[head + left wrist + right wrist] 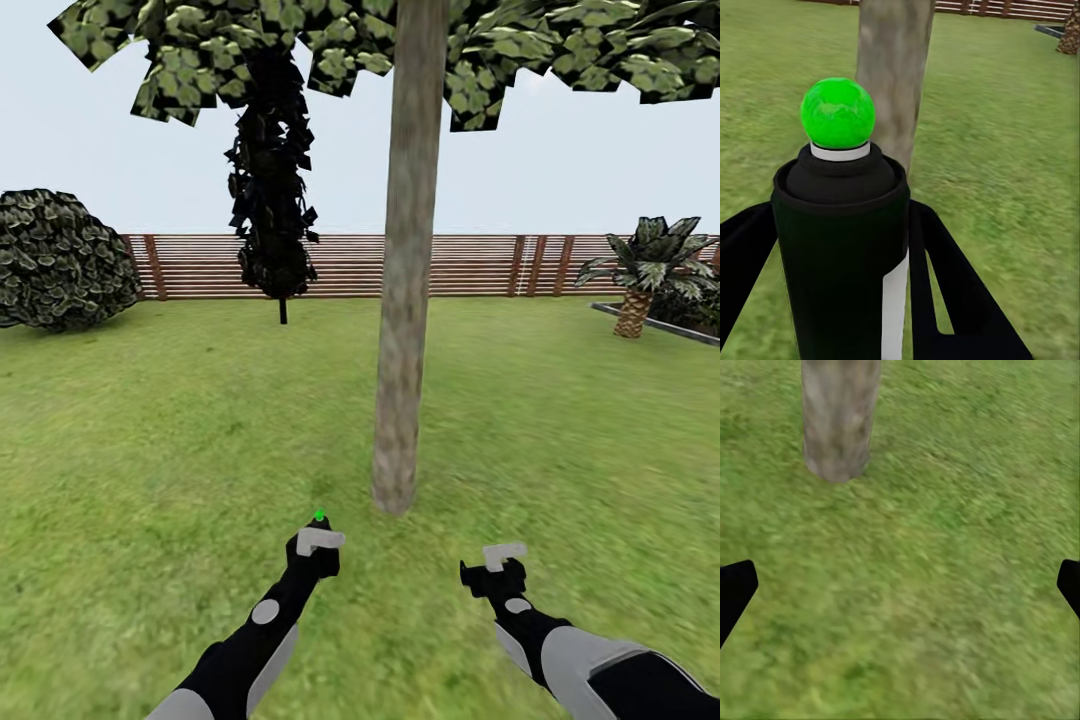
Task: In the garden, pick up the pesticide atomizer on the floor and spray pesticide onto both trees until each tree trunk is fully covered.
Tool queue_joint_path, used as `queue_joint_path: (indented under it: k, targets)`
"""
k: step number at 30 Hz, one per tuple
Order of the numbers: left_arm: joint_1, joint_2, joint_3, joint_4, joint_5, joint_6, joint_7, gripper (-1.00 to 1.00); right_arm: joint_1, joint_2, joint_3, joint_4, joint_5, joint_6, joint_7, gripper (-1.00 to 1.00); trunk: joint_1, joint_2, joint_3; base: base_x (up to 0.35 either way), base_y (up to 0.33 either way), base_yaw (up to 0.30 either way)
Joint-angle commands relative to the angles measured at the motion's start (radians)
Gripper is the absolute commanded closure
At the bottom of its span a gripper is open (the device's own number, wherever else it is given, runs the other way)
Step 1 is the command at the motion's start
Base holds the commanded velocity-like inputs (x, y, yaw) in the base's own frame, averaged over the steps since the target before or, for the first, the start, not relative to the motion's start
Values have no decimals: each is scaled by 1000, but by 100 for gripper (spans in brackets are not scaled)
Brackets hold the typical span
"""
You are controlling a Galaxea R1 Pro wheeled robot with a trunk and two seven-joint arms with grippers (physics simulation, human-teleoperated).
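Note:
One tree trunk (405, 300), grey-brown and mottled, rises straight from the lawn just ahead of both arms, its leafy canopy (200, 50) spreading overhead. My left gripper (318, 548) is shut on the pesticide atomizer (840, 232), a dark bottle with a bright green dot (319, 517) on top, held upright and short of the trunk's base. In the left wrist view the tree trunk (892, 67) stands right behind the bottle. My right gripper (503, 562) hangs open and empty over grass to the right, with the trunk's foot (838, 427) ahead of it.
A brown slat fence (430, 265) closes the far side of the lawn. A round bush (60, 260) sits at the left, a narrow dark cypress (272, 200) behind the trunk, and a short palm (640, 270) by a raised bed edge (655, 325) at the right.

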Motion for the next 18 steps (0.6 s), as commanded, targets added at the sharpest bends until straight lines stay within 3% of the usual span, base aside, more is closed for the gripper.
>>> queue_joint_path:
  k: [1, 18]
  targets:
    - [0, 0, 0, 0, 0, 0, 0, 100, 0, 0, 0, 0, 0, 0, 0, -100, 0, 0, 0, 316, -156, 0]
    - [0, 0, 1, 0, 0, 0, -1, 100, 0, 0, 0, 0, 0, 0, 0, -100, 0, 0, 0, 311, -168, 0]
